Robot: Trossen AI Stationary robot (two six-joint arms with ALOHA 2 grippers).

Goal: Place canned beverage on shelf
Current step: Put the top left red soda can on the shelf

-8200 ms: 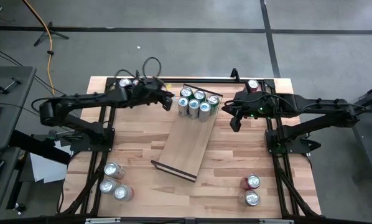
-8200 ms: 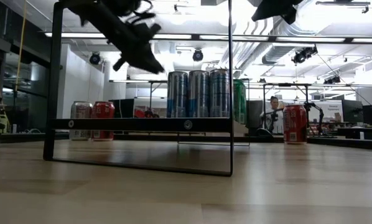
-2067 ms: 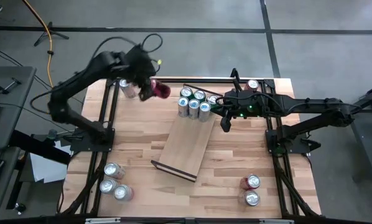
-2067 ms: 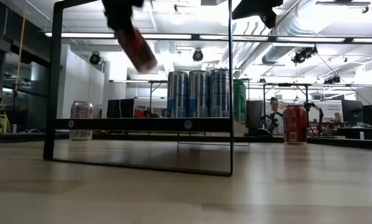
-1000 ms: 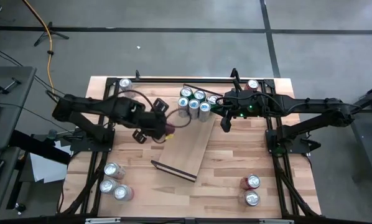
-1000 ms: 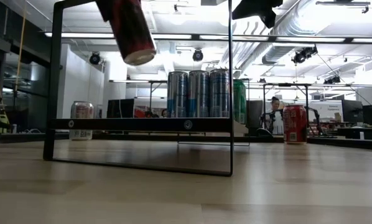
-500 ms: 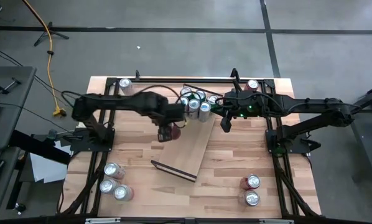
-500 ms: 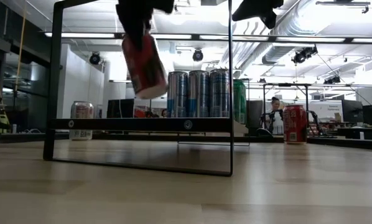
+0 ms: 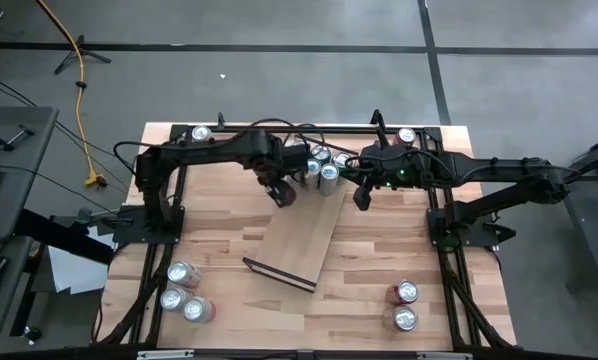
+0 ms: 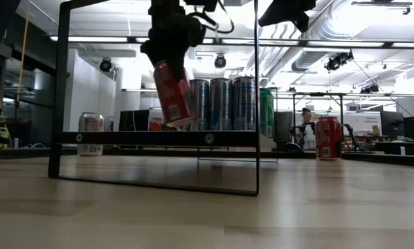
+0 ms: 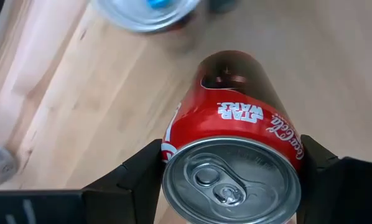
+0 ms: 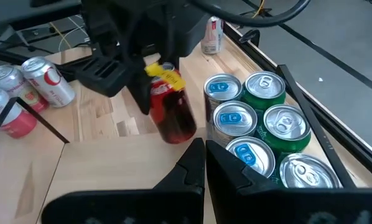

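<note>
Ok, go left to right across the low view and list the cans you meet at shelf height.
Silver can → red can held tilted by the left end effector → blue-and-silver cans → green can → red can standing apart on the right.

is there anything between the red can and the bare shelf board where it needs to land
Nothing visible. The left pincer holds the red Coca-Cola can tilted above the shelf, beside the standing cans; bare board lies below it.

- Bright, even overhead light; ceiling strip lights [image 10: 214, 43] glare in the low view.
- Blue-topped can [image 11: 150, 11] at 12 o'clock is blurred in the left wrist view.
</note>
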